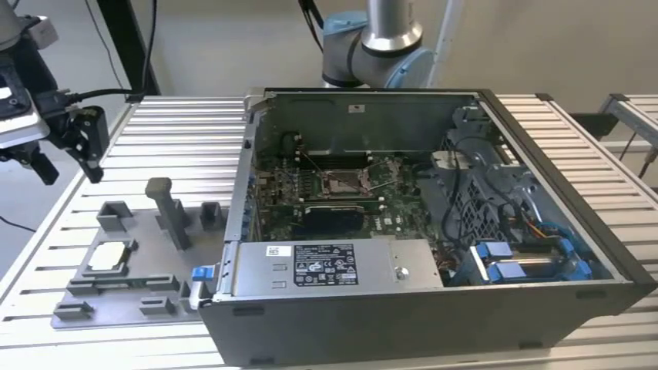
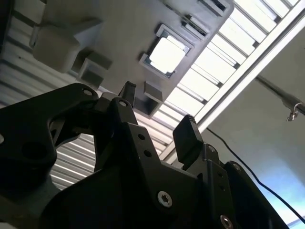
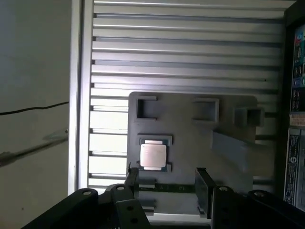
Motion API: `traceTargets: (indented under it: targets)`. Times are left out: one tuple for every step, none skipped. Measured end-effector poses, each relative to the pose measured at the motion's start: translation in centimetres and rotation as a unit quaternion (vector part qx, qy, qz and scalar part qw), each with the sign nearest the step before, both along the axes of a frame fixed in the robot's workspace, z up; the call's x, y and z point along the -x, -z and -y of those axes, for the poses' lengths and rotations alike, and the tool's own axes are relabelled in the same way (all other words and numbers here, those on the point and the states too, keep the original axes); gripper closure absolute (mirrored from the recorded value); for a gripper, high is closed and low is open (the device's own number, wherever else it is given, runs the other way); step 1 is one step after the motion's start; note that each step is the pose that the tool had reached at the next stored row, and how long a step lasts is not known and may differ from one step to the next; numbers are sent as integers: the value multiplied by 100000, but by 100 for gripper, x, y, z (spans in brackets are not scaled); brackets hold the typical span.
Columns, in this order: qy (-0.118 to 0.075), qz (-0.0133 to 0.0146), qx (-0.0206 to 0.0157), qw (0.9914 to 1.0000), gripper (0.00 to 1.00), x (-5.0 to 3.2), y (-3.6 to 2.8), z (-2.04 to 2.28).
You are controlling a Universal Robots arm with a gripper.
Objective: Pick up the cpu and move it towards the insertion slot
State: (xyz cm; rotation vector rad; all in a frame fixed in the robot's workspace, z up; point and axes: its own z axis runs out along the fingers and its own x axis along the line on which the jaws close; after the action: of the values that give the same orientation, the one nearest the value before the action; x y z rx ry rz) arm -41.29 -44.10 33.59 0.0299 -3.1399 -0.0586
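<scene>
In the exterior view, the grey tray [image 1: 154, 258] lay on the slatted table [image 1: 175, 127], just beside the open computer case [image 1: 432, 308], on the exterior view's left of it. The cpu [image 1: 108, 258] sat flat in a square recess of that tray, on the side away from the case, with the tray's upright post [image 1: 162, 212] between it and the case. The gripper [image 1: 70, 177] hung in the air beyond the tray's far end, well apart from the cpu and touching nothing. Its jaws stood wide apart with nothing between them. The insertion slot [image 1: 343, 183] showed amid the green motherboard [image 1: 308, 196] inside the case, well apart from the tray.

In the second wrist view, the gripper [image 2: 157, 114] looked onto the tray [image 2: 119, 24]. Its dark fingers [image 2: 188, 138] were spread, and the pale cpu [image 2: 167, 55] rested in its recess clear of them.

In the first wrist view, the tray [image 3: 190, 138] lay on the slats with the case [image 3: 295, 95] just beside it. The cpu [image 3: 153, 156] sat in its framed recess on the tray's side away from the case. The gripper [image 3: 167, 183] held its fingers [image 3: 202, 188] parted and empty.
</scene>
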Motion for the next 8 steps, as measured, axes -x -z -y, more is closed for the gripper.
traceTargets:
  targets:
    - [0,4,-5,100000,0,9,18,0]
    - [-2,5,-7,100000,0,12,25,1]
    - [-8,-2,-3,100000,0,12,26,1]
    - [-8,-3,4,100000,0,12,26,1]
    - [-1,-6,7,100000,0,12,26,0]
    - [0,-5,8,100000,0,13,26,0]
    - [2,-2,6,100000,0,12,27,0]
    - [0,10,-1,100000,0,12,33,0]
